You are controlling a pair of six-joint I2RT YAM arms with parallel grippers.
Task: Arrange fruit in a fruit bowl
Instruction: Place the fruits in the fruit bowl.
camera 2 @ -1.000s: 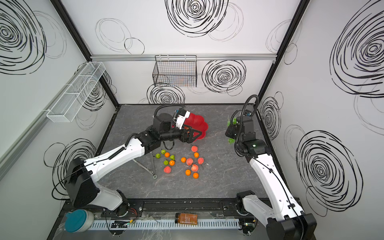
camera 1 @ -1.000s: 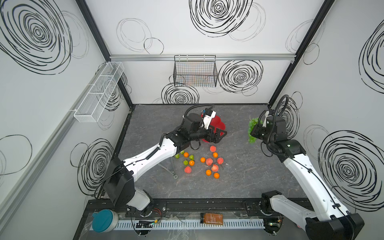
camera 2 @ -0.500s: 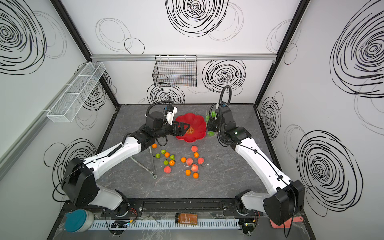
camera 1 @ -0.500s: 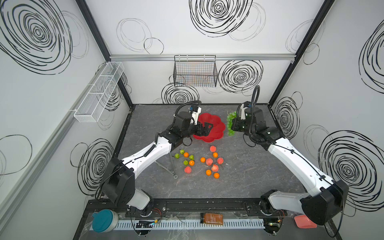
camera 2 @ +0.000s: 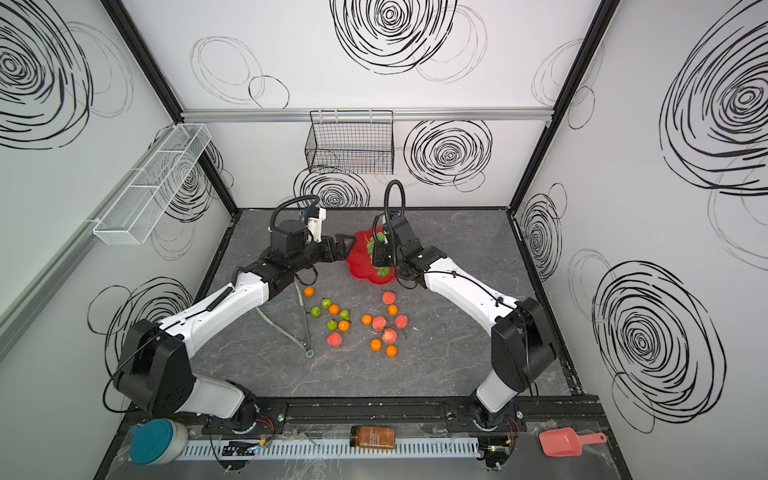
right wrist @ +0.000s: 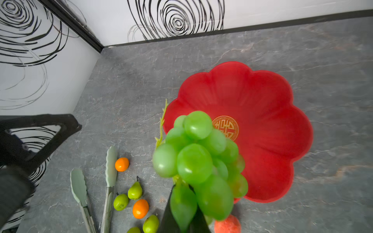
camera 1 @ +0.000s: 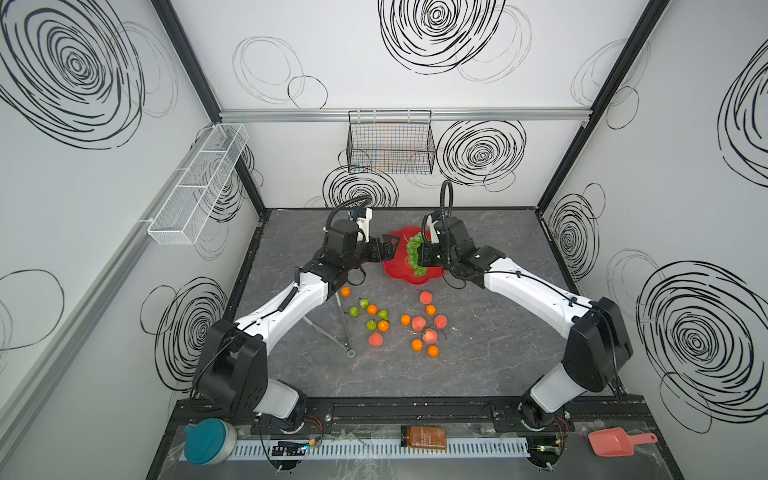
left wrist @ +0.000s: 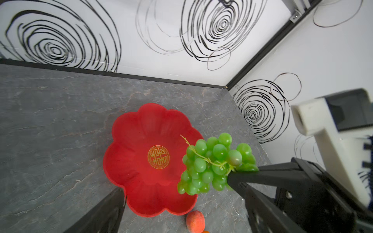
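Observation:
The red scalloped fruit bowl (camera 1: 400, 272) (camera 2: 358, 266) lies flat on the grey table, gold emblem (left wrist: 158, 157) up, with nothing lying in it. My right gripper (camera 1: 424, 257) (right wrist: 182, 203) is shut on the stem end of the green grape bunch (camera 1: 414, 249) (left wrist: 203, 167) (right wrist: 197, 153), which hangs over the bowl's right half. At the bowl's left rim my left gripper (camera 1: 388, 247) (left wrist: 184, 201) stands open and holds nothing. Loose fruit lies in front of the bowl: tangerines (camera 1: 345, 291), peaches (camera 1: 425, 297) and green pears (camera 1: 364, 303).
Metal tongs (camera 1: 341, 328) lie on the table by the left forearm, beside the pears. A black wire basket (camera 1: 390, 147) hangs on the back wall and a white mesh rack (camera 1: 195, 187) on the left wall. A bottle (camera 1: 423, 437) and a pink scoop (camera 1: 615, 441) rest on the front rail.
The left gripper held the bowl tilted up, then laid it flat, let go and opened. The right arm swung in from the right wall with the grapes to above the bowl.

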